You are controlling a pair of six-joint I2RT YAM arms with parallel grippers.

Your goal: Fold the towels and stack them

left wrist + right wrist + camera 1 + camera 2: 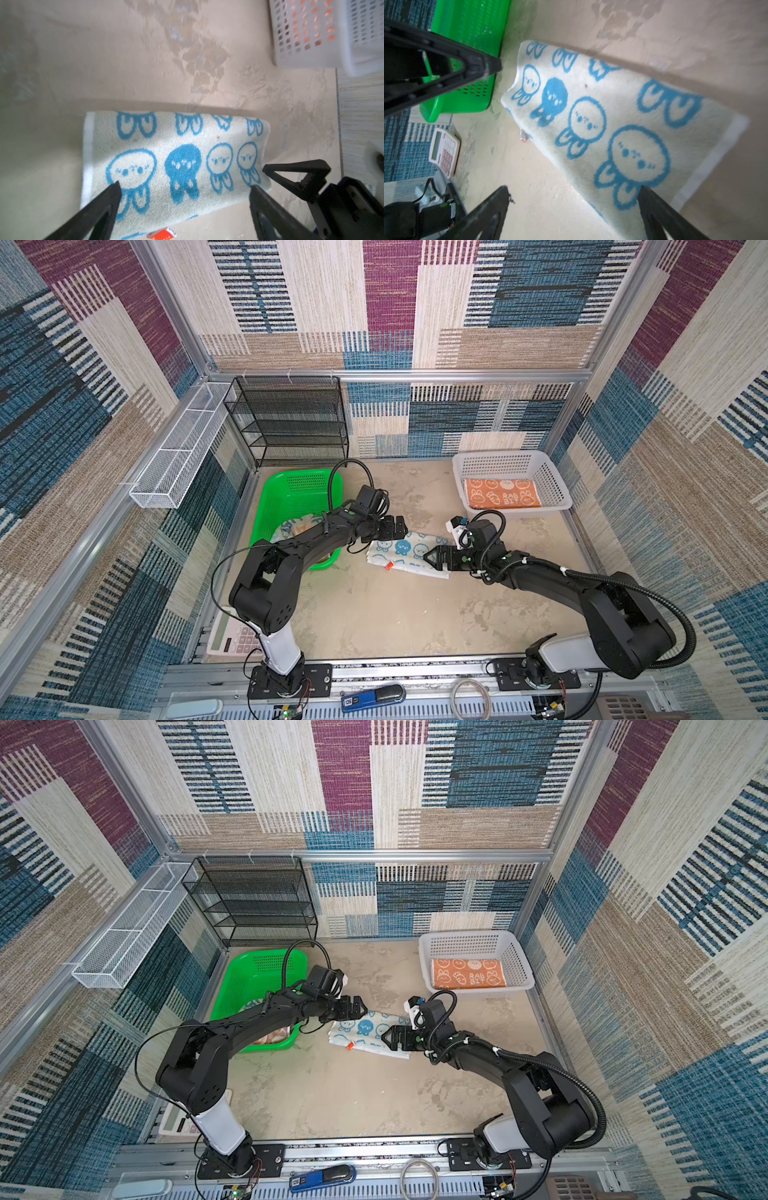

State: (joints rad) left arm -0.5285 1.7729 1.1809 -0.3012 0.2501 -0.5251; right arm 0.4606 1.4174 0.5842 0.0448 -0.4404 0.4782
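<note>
A white towel (405, 553), patterned with blue rabbit heads, one of them filled in solid blue, is seen folded into a flat oblong with several layers showing at its near edge, where a small orange tag (389, 566) sticks out. It lies on the table (395, 614) near the middle, between the green basket (291, 497) and the white basket (557, 485). An orange towel (503, 493) with white rabbits and lettering is laid folded in the white basket. A third towel (286, 531), pale, is only partly seen in the green basket, hidden by the left arm. The left arm is stretched over the green basket, and the left gripper (401, 526) is held just above the towel's far left corner. The right arm is bent in from the right, and the right gripper (432, 559) is held low over the towel's near right end. In the wrist views the jaws of the left gripper (185, 187) and of the right gripper (574, 188) are spread wide, and nothing is pinched in either. The white towel (176, 162) lies flat below and between the two grippers, and whether any fingertip touches it cannot be told.
</note>
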